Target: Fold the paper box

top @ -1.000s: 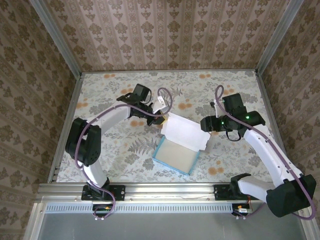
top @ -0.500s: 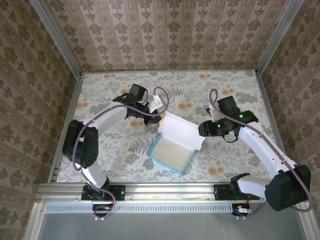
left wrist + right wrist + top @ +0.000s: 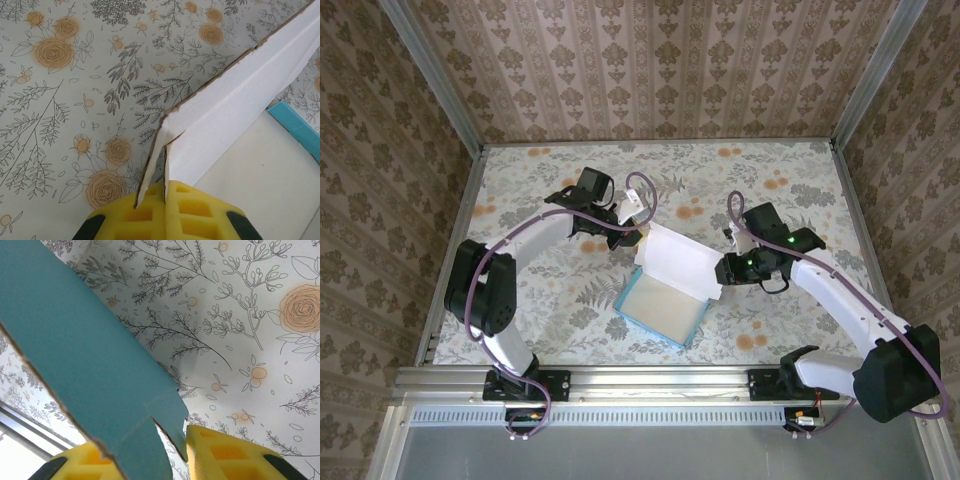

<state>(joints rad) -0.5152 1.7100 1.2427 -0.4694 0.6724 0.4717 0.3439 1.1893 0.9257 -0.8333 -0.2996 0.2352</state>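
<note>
Since one second ago the right gripper [image 3: 723, 268] has come down and toward the near side, and the paper box [image 3: 670, 300] between them has shifted a little toward the left arm's side of the table [image 3: 570, 290].

From above, the box lies open, with its shallow white base on the near side of both grippers and a turquoise rim around it. One long white flap stands up from the far edge of the base and runs from one gripper to the other.

In the left wrist view, the left gripper [image 3: 165, 187] has its yellow pads pressed together on the corner of this flap [image 3: 235, 105]. A thin side tab bends away just beside the pads. The white face of the flap goes away from the gripper, to its right, and the flowered table [image 3: 75, 100] lies ahead and to its left.

In the right wrist view, the right gripper [image 3: 150, 440] has its yellow pads partly apart. The turquoise outer face of the flap [image 3: 75, 340] comes down between them, and its notched lower edge sits in the gap. I cannot tell if the pads touch the card. The table [image 3: 240, 315] is ahead of this gripper and to its right.
</note>
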